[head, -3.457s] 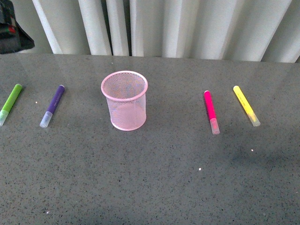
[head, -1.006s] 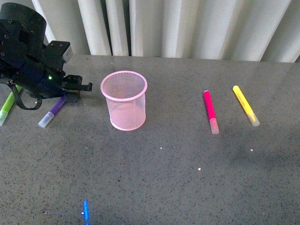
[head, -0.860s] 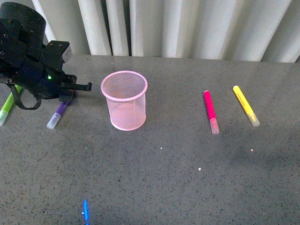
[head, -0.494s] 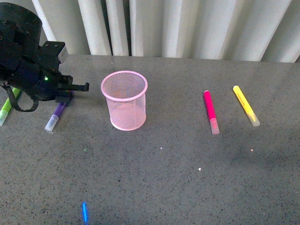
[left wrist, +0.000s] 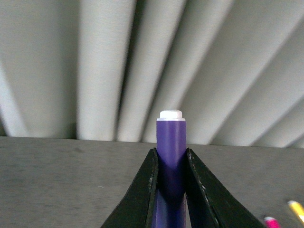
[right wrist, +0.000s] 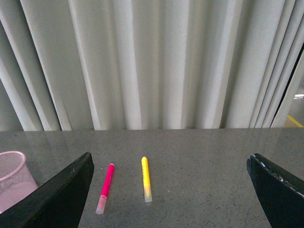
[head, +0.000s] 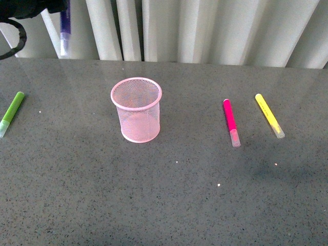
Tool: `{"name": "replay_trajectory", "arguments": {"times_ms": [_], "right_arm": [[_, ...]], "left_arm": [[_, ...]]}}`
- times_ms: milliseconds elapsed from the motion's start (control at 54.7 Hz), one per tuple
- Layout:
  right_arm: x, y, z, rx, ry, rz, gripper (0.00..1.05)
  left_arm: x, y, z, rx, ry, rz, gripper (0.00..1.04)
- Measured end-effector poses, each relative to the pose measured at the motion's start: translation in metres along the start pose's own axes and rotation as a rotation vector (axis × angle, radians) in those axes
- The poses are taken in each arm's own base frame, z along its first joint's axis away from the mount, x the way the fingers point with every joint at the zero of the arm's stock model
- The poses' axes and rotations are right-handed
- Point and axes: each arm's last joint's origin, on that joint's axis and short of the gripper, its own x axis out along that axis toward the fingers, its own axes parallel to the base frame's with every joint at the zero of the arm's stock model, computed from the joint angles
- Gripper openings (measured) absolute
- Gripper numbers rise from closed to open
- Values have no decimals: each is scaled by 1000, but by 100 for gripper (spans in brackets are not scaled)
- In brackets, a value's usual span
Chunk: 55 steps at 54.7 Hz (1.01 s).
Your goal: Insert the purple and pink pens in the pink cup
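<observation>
The pink cup (head: 136,109) stands upright, left of the table's middle; it also shows in the right wrist view (right wrist: 12,178). My left gripper (head: 57,5) is high at the far left, shut on the purple pen (head: 64,28), which hangs cap-down well above the table. In the left wrist view the purple pen (left wrist: 171,142) sits clamped between the black fingers (left wrist: 142,190). The pink pen (head: 230,122) lies on the table right of the cup, also in the right wrist view (right wrist: 105,187). My right gripper (right wrist: 171,190) is open and empty, above the table, short of the pink pen.
A yellow marker (head: 269,115) lies right of the pink pen. A lime-green marker (head: 11,113) lies at the table's left edge. White curtains (head: 205,31) hang behind the grey table (head: 179,195).
My left gripper closed on the purple pen and has lifted it from the table left of the cup to high at the far left. The cup and other markers have not moved.
</observation>
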Motion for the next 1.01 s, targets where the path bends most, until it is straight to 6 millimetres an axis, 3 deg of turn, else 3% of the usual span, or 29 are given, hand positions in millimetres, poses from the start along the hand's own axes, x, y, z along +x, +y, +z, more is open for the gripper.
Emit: {"name": "replay_trajectory", "arguments": {"times_ms": [220, 421, 750, 1006], "right_arm": [[0, 0, 0, 0, 0, 0, 98], [0, 0, 0, 0, 0, 0, 98], [0, 0, 0, 0, 0, 1, 98], [0, 0, 0, 0, 0, 0, 98]], "left_arm": [[-22, -50, -20, -121, -58, -157, 13], [-15, -72, -33, -150, -54, -175, 13], [12, -78, -56, -170, -18, -144, 13], [25, -66, -77, -165, 22, -94, 13]]}}
